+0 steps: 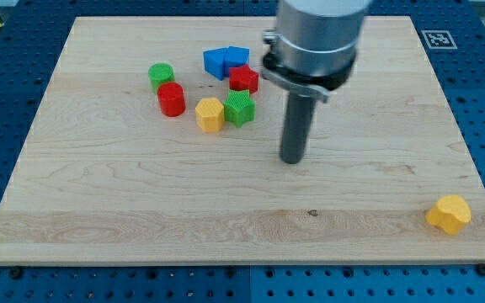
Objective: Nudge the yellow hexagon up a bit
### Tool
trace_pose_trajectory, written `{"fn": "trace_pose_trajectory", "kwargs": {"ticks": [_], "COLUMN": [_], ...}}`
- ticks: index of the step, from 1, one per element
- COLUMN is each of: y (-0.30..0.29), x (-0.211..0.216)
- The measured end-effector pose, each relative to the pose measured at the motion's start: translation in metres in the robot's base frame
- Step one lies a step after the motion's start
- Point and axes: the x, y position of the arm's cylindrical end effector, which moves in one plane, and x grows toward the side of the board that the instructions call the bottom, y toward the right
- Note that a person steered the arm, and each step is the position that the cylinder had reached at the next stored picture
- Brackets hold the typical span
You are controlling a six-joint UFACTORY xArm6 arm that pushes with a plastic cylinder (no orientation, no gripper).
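The yellow hexagon (pixel 210 114) lies left of the board's middle, touching a green block (pixel 239 108) on its right. My tip (pixel 290 160) rests on the board below and to the right of the yellow hexagon, well apart from it. The rod rises from the tip to the arm's grey body at the view's top.
A red cylinder (pixel 172 99) and a green cylinder (pixel 161 75) sit left of the hexagon. A red block (pixel 243 79) and two blue blocks (pixel 226 61) lie above it. A yellow heart-like block (pixel 449 214) sits at the board's lower right corner. The wooden board (pixel 99 210) lies on a blue perforated table.
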Motion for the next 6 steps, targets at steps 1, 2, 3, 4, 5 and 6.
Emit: {"fn": "trace_pose_trajectory", "kwargs": {"ticks": [1, 2, 3, 4, 5, 6], "y": [-0.046, -0.082, -0.107, -0.129, -0.134, -0.115], "x": [-0.006, -0.021, -0.041, -0.062, -0.090, -0.107]}}
